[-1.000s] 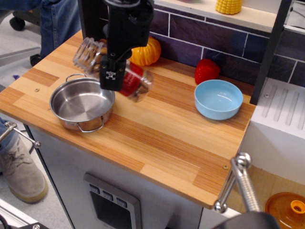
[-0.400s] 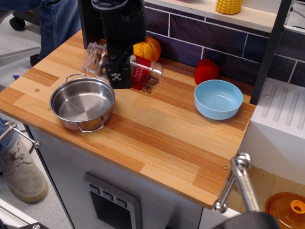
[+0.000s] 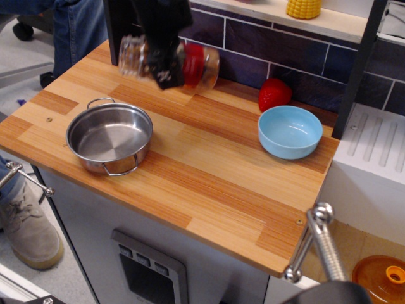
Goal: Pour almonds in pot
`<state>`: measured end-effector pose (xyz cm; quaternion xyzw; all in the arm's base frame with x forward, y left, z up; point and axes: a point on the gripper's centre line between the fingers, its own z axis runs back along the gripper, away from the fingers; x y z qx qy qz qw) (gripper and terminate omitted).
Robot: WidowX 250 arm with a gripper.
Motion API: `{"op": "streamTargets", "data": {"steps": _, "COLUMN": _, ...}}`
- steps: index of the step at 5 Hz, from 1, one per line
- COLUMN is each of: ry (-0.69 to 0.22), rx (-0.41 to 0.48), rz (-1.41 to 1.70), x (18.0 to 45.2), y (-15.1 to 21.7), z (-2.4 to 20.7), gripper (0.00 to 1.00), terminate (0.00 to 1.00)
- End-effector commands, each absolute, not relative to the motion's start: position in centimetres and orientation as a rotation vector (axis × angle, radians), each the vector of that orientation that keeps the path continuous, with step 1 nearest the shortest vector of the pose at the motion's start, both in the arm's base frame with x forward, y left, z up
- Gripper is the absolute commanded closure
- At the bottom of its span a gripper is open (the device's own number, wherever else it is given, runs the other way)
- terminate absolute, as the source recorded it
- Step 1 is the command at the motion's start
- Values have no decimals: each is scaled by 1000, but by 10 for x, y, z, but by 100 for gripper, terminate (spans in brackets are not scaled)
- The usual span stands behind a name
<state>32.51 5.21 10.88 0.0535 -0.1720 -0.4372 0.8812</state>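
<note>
My gripper (image 3: 166, 75) is shut on the clear jar (image 3: 131, 56), gripping it around the middle. The jar hangs roughly on its side in the air above the back left of the counter, with its red and white label (image 3: 195, 63) towards the right. I cannot make out the almonds inside; the clear left end looks blurred. The shiny steel pot (image 3: 109, 138) with two wire loop handles stands on the counter at the front left, below and in front of the jar. Its inside looks bare.
A light blue bowl (image 3: 290, 131) sits at the right, with a red fruit toy (image 3: 274, 94) behind it. The purple tiled wall (image 3: 278, 44) runs along the back. A white rack (image 3: 373, 152) is at the far right. A person's legs (image 3: 76, 25) stand at the back left.
The gripper has moved back with the jar. The jar went from sloping beside the pot to roughly level, now covering the orange pumpkin.
</note>
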Motion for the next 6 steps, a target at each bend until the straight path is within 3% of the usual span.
{"op": "streamTargets", "data": {"steps": 1, "ry": -538, "rx": 133, "rz": -796, "x": 339, "y": 62, "z": 126, "gripper": 100, "terminate": 0}}
{"op": "streamTargets", "data": {"steps": 4, "ry": -744, "rx": 181, "rz": -610, "x": 315, "y": 59, "z": 128, "gripper": 100, "terminate": 0}}
{"op": "streamTargets", "data": {"steps": 6, "ry": -758, "rx": 210, "rz": -556, "x": 322, "y": 57, "z": 123, "gripper": 100, "terminate": 0}}
